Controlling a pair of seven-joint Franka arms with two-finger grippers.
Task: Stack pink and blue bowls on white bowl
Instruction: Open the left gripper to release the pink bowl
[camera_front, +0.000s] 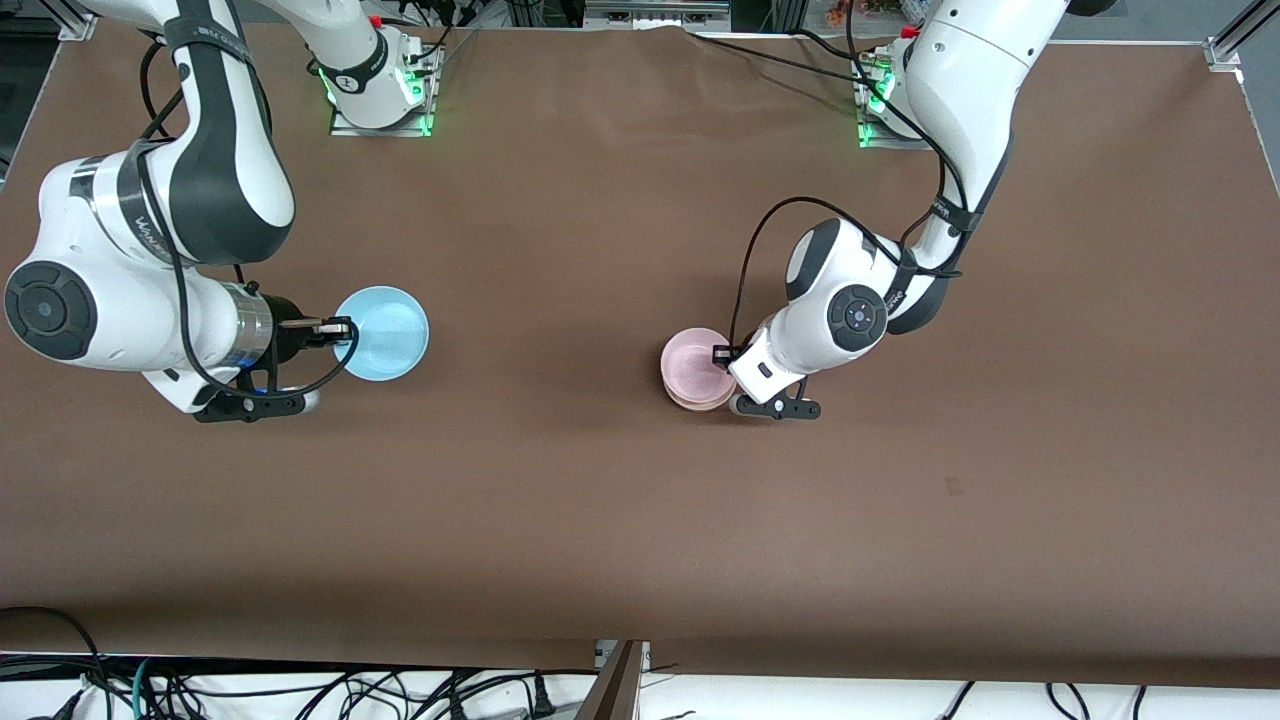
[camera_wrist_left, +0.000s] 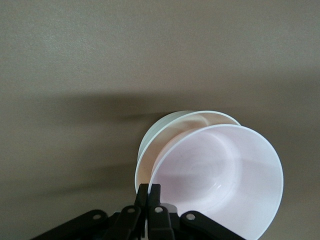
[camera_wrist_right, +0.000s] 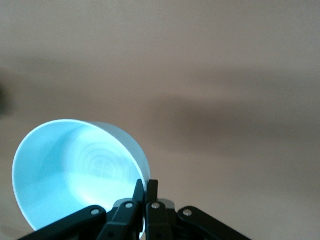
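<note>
Jaws pinch pink bowl (camera_front: 697, 366) and blue bowl (camera_front: 385, 332) rims.

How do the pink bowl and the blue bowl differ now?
The pink bowl sits tilted in the white bowl, pinched at its rim by the left gripper; the blue bowl has no bowl under it, and the right gripper pinches its rim. Both look alike in shape and size.
</note>
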